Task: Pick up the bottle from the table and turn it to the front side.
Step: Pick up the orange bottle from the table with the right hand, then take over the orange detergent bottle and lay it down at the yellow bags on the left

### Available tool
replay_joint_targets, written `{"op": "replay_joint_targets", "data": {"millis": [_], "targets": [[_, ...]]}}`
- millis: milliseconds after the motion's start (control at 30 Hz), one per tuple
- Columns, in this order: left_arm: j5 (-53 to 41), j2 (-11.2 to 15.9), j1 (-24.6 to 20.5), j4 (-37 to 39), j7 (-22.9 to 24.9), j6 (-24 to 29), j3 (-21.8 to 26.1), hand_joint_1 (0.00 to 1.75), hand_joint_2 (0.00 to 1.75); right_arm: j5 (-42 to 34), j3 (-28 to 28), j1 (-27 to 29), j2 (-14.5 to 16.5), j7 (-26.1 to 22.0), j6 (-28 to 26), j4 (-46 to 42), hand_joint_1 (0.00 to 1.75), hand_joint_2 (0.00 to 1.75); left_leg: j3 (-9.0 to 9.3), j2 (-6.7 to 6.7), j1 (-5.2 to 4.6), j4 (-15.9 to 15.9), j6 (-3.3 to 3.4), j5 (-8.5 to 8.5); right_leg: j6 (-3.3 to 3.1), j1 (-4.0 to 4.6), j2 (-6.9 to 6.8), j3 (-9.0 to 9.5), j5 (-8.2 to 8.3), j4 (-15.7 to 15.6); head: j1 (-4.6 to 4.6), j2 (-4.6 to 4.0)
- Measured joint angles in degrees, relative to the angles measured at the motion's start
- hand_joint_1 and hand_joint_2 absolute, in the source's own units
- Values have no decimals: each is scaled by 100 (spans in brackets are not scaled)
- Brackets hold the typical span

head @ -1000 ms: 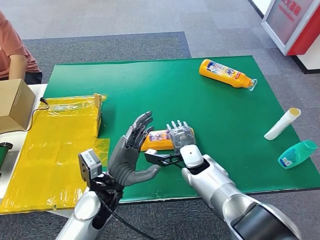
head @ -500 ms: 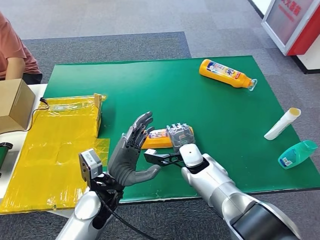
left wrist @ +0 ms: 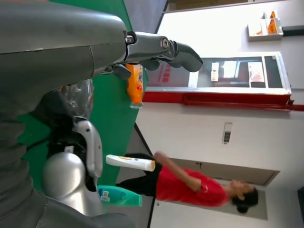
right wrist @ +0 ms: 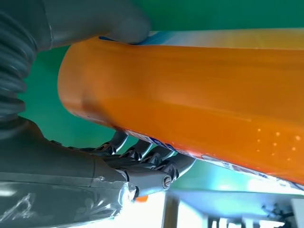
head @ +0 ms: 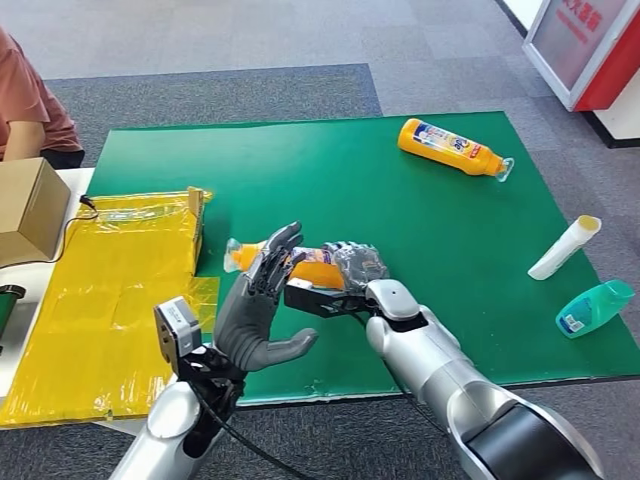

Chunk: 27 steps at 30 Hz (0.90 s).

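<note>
The right hand [head: 355, 265] grips the orange bottle [head: 313, 268] around its body, near the middle of the green mat [head: 423, 230], at about 6 o'clock from the mat's centre. The bottle looks lifted off the mat, its clear cap end pointing toward 9 o'clock; the right wrist view shows the thumb on one side and the fingers [right wrist: 150, 156] wrapped under the other. The left hand [head: 260, 300] holds nothing, its fingers spread, palm facing the bottle from just beside the cap end.

By my reading the pickup is done and the turn is now in hand. The next move calls for rolling the bottle about its long axis until the label front faces up, probably with the left hand steadying or taking the cap end, without loosening the right grip.

Hard to tell: which face of the bottle is up, since the left fingers and right hand cover most of the label. Whether the left fingers touch the bottle I cannot tell. In the right wrist view the bottle's far end is cut off.

A second orange bottle [head: 453, 146] lies well apart at 1 o'clock.
</note>
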Motion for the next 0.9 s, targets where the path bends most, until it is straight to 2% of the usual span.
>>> {"op": "replay_joint_targets", "data": {"millis": [133,333,500,600,733,900], "targets": [[-2,68,124,-74,-90,117,105,0,175,-1460,-565,303,-25,-670,278,-718,175,175,-1,0,0,0,0,0,0,0,0,-2,-1,0,-1,0],[-22,178,278,-195,-192,220,227,0,175,-3012,-1035,782,-128,-1012,315,-2043,175,175,-3,0,0,0,1,-2,2,0,0,-4,-3,0,0,0],[-6,255,303,-221,-278,323,245,0,175,-4863,-1460,1112,-137,-1241,752,-2963,175,175,-3,0,-1,0,2,-3,2,-1,0,-4,-3,0,0,0],[36,297,303,-221,-330,410,246,0,175,-5689,-1669,1289,-138,-1329,896,-3329,175,175,-3,0,-1,0,2,-3,2,-1,0,-3,-3,0,0,0],[89,355,305,-232,-403,575,262,0,175,-6317,-1837,1518,-138,-1435,762,-3758,175,175,-3,0,0,0,2,-3,2,0,0,-3,-3,0,-1,0],[90,439,310,-345,-486,841,381,0,175,-6379,-1885,1814,-138,-1605,338,-4234,175,175,-3,0,0,0,1,-3,1,0,0,-4,-4,0,-1,0]]}}
